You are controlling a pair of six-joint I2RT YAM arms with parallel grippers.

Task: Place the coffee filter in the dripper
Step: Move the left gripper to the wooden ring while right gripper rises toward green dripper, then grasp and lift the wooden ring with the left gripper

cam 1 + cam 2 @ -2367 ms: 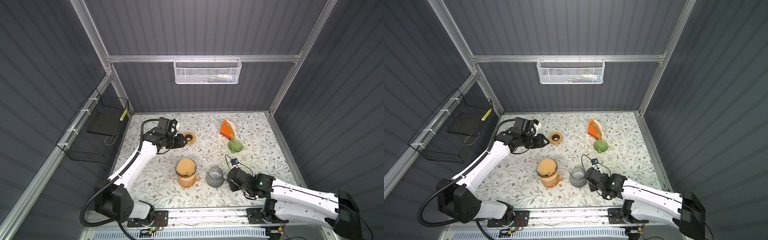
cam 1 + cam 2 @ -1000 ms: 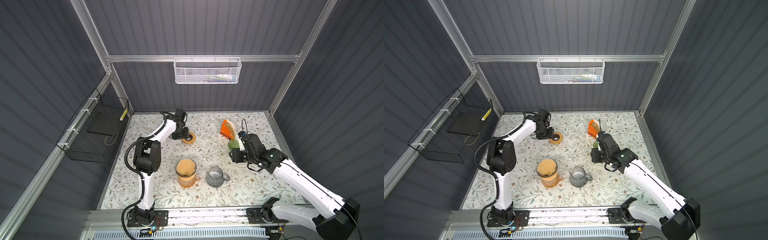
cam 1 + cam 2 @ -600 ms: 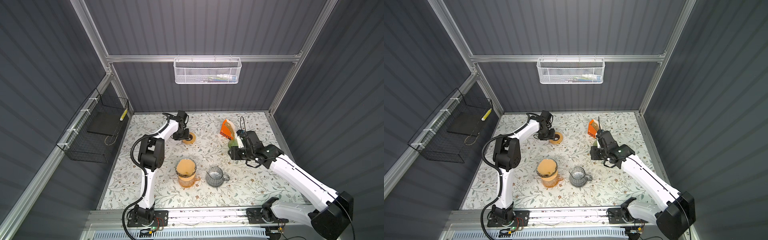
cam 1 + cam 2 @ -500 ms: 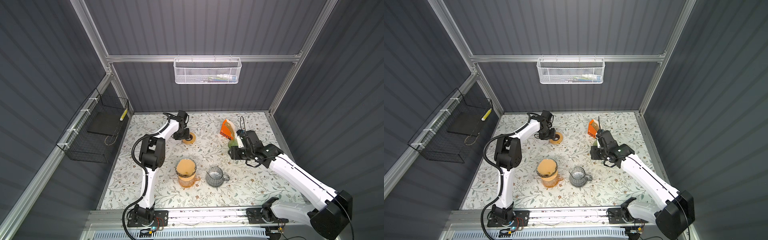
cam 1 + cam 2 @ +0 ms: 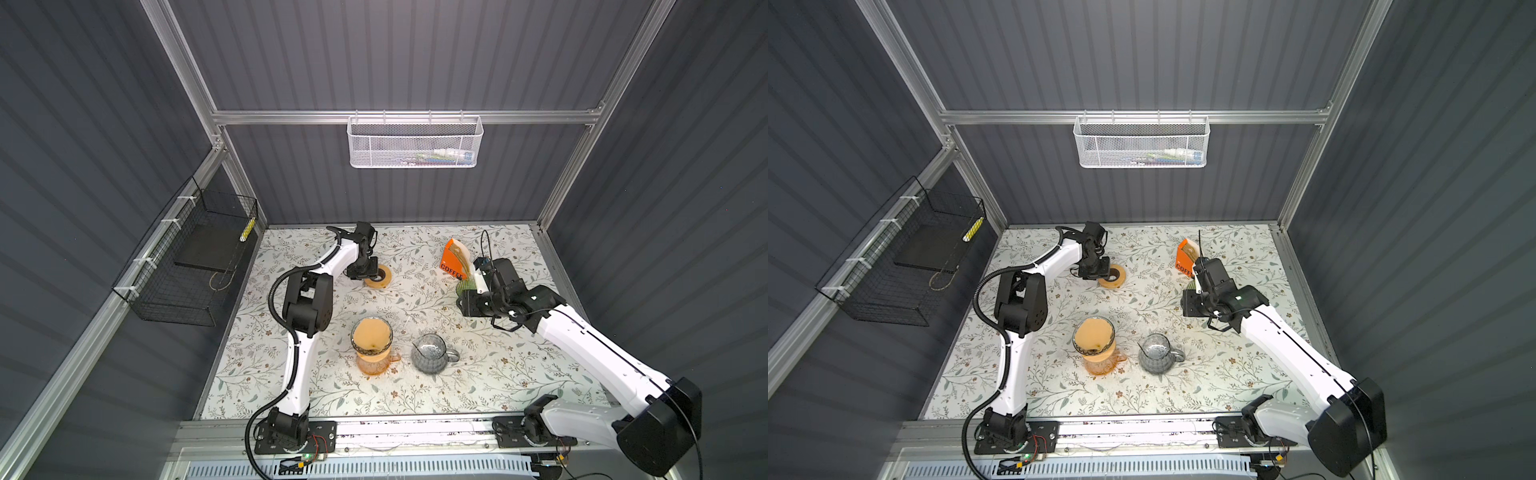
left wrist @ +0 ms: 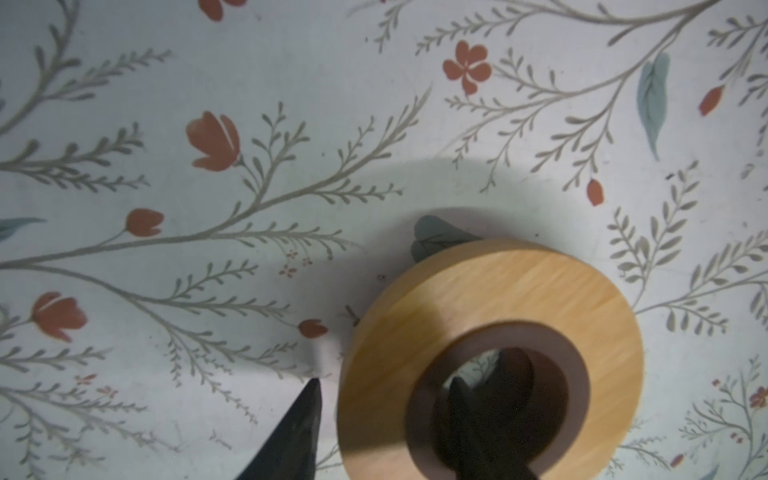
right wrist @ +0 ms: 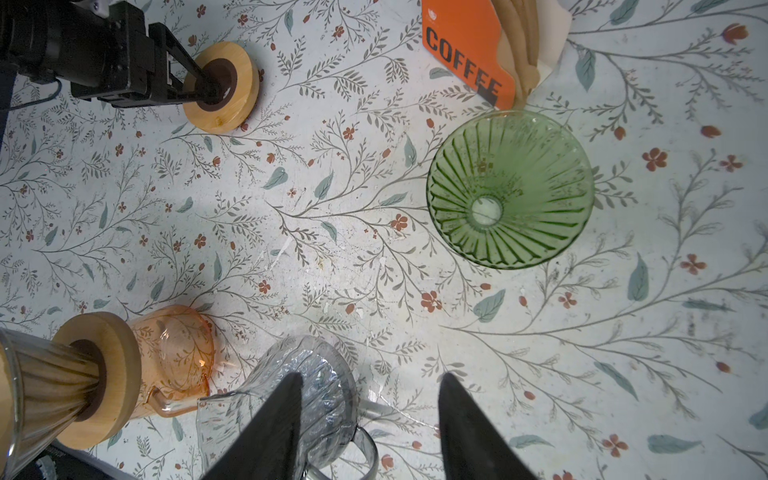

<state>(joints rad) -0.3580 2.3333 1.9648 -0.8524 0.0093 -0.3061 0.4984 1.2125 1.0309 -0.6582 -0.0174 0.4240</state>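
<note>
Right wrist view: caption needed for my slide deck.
Open right gripper poised near the empty green dripper beside the orange filter box; left gripper straddles the wooden ring.

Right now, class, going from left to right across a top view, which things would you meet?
black wire basket → orange carafe → coffee filter box
</note>
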